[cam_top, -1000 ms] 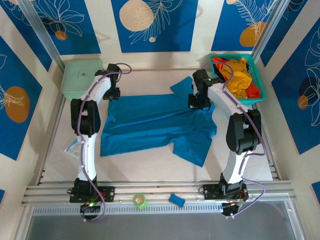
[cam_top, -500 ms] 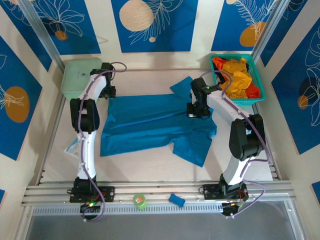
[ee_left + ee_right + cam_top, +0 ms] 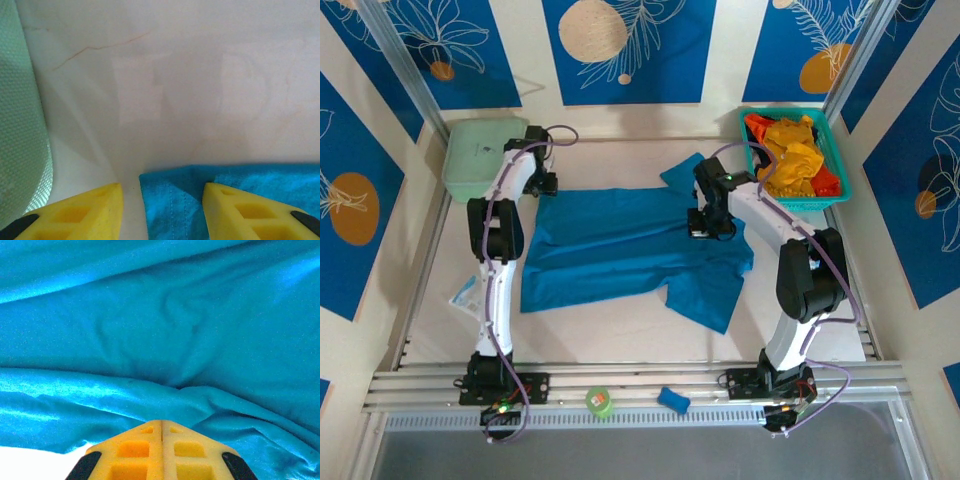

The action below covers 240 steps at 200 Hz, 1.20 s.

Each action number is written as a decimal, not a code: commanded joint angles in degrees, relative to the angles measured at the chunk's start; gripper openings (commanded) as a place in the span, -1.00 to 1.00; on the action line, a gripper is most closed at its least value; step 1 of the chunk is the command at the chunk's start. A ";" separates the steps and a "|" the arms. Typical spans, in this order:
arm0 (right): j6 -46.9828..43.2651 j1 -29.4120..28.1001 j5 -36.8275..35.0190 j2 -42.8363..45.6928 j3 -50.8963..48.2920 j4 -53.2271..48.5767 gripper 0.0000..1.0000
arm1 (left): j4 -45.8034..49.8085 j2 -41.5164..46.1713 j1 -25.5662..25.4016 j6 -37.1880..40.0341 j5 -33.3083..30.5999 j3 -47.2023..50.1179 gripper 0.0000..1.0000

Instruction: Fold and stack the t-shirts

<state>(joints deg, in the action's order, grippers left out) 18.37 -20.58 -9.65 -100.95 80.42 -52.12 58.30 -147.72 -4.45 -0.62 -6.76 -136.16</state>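
The setting is a robotics laboratory test cell. A white table (image 3: 620,335) is enclosed on three sides by upright panels (image 3: 630,50) printed with blue leaf patterns. The left arm (image 3: 490,290) and right arm (image 3: 800,290) are bolted to aluminium profile rails (image 3: 640,382) along the near edge

The blue t-shirt (image 3: 160,340) covers almost the whole frame, with long soft folds running from left to right. At the bottom centre the right gripper (image 3: 161,423) has its yellow fingers pressed together, just at a fold. A small white piece of table (image 3: 30,460) shows at lower left.
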 commanded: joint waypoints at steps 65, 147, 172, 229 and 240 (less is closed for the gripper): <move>0.91 0.11 0.92 0.62 1.47 -0.58 -1.00 | 3.06 -1.78 0.58 1.36 6.72 1.83 -1.00; -7.75 9.24 -2.62 -18.99 24.60 1.65 0.07 | -1.47 15.68 -1.74 -4.59 4.14 12.33 -1.00; -10.37 10.40 -8.71 -29.45 37.00 -2.19 0.14 | -2.39 20.12 -2.27 -5.46 3.61 15.25 -1.00; -11.30 12.48 -11.14 -45.75 56.51 -10.46 -0.17 | -3.06 22.65 -3.37 -5.70 4.04 17.74 -1.00; -11.34 12.41 -10.73 -47.45 57.67 -11.21 -0.22 | -3.36 22.95 -3.54 -5.70 4.04 18.40 -1.00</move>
<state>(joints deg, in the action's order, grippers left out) 8.01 -8.54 -19.75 -145.53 133.93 -57.71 54.83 -125.54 -7.42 -5.72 -2.15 -119.85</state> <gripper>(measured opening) 0.412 0.064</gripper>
